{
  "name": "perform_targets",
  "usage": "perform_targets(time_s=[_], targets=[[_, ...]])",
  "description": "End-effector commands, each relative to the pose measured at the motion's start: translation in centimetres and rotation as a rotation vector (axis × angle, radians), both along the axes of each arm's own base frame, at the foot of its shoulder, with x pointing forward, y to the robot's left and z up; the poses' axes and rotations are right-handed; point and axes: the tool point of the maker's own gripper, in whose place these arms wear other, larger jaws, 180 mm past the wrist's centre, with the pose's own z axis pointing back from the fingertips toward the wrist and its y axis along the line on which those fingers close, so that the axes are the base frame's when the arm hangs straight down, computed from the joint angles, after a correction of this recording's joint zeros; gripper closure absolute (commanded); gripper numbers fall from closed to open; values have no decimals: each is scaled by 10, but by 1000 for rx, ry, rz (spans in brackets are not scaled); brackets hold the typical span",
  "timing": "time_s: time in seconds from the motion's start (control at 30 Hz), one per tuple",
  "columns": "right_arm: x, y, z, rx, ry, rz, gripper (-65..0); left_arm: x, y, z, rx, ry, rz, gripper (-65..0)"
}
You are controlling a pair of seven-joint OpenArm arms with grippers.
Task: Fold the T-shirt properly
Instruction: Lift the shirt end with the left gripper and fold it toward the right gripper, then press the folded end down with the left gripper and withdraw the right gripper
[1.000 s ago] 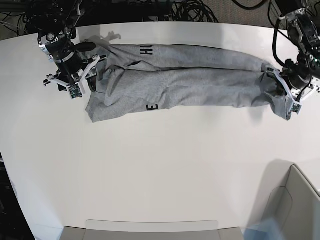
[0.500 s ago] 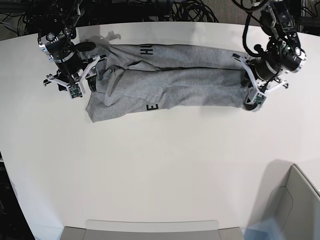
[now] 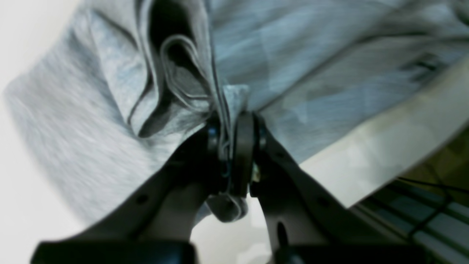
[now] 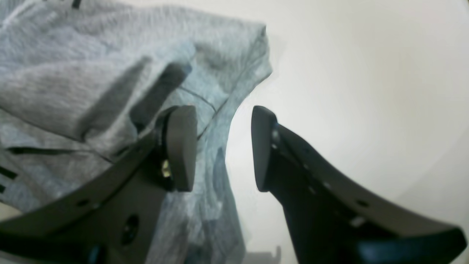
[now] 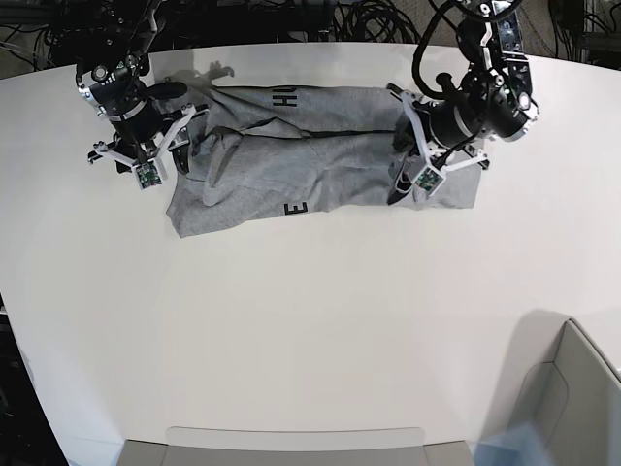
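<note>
We see the heather-grey short-sleeved cotton T-shirt (image 5: 291, 155) lying at the far side of the white tabletop (image 5: 310, 320), drawn into a long narrow band with black block letters peeking out along its edges. The left gripper (image 5: 419, 163) has its jaws pressed together on a bunched hem of the cloth, several layers pinched between the pads, and that end is lifted and carried over the middle of the band. The right gripper (image 4: 221, 146) hangs over the opposite end with its jaws spread, holding nothing; one finger sits above the fabric, the other above bare table.

This cloth looks light, soft and limp to us, so it will sag and crease wherever unsupported; a firm pinch on a seamed edge or corner seems the best hold. Which seam the left pads hold we cannot say, the wrist view being blurred. Black cables (image 5: 374, 19) lie beyond the far edge and a grey bin (image 5: 568, 398) sits in the near corner, both well apart from the shirt.
</note>
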Motion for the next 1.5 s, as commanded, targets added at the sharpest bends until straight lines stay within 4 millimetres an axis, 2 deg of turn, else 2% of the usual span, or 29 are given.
perform_targets(time_s=[0.0, 0.27, 0.67, 0.8, 0.83, 0.93, 0.97, 1.13, 1.3, 1.33, 1.4, 1.47], targets=[[6, 4, 11, 11, -46, 23, -248, 7, -6, 8, -24, -34, 2, 0], [6, 4, 11, 11, -46, 23, -248, 2, -34, 0, -85, 10, -11, 0], [6, 5, 10, 12, -44, 26, -248, 20, -37, 11, -124, -37, 44, 0], [6, 5, 10, 12, -44, 26, -248, 19, -43, 11, -135, -25, 44, 0], [6, 5, 10, 12, -44, 26, -248, 18, -44, 11, -136, -24, 39, -8], [6, 5, 11, 12, -45, 26, -248, 15, -45, 10, -135, -18, 35, -134], [6, 5, 11, 12, -45, 26, -248, 15, -45, 10, -135, -18, 35, -158], [6, 5, 11, 12, -45, 26, -248, 16, -43, 11, -135, -22, 42, -178], [7, 5, 11, 12, -47, 26, -248, 21, -45, 18, -142, -51, 37, -164], [7, 5, 11, 13, -47, 25, -248, 22, -44, 21, -141, -63, 40, -144], [9, 5, 13, 13, -54, 25, -248, 25, -41, 26, -134, -83, 44, -63], [11, 4, 15, 11, -60, 23, -248, 30, -28, 27, -119, -92, 78, 0]])
